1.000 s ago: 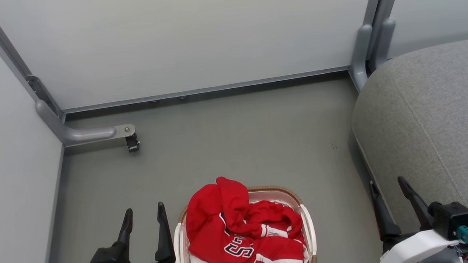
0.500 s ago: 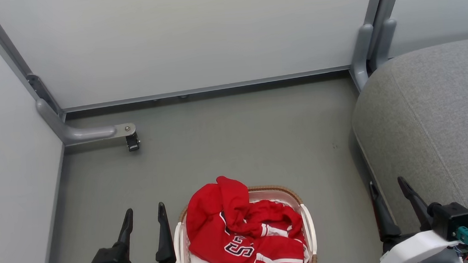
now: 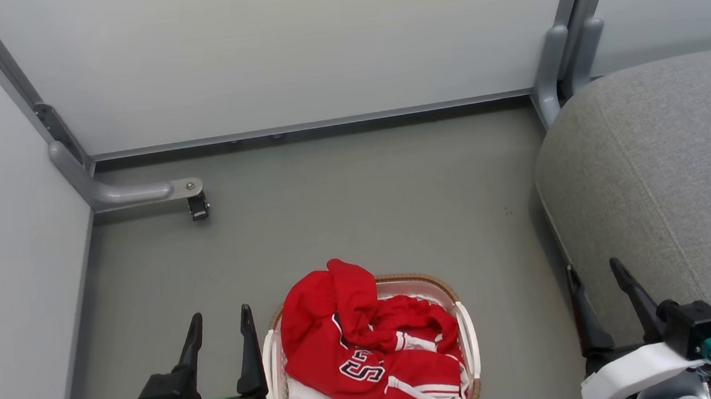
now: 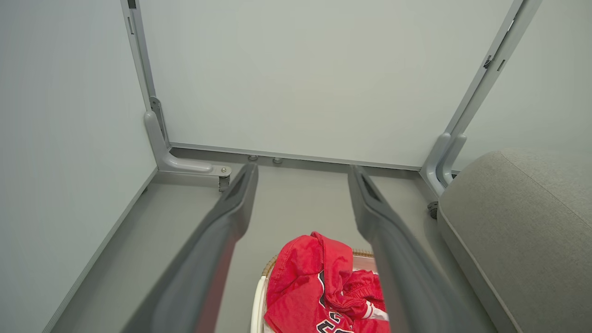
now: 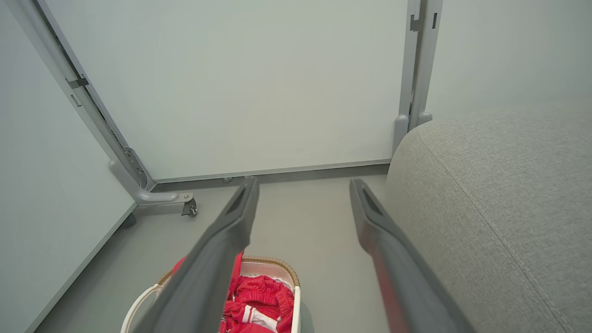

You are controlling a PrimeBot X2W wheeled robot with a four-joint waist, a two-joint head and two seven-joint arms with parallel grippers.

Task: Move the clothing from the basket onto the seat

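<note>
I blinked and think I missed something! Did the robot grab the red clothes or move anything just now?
Only the head camera tipped a little, so the whole picture slid; the things did not move. Nothing was grabbed or let go. The clothing still lies in the basket, and the left gripper and right gripper stay open and empty.

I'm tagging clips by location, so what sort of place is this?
Probably a partitioned test bay staged as a living space: pale partition panels on grey frames with a castor, a grey upholstered seat, and a basket of red clothing.
</note>
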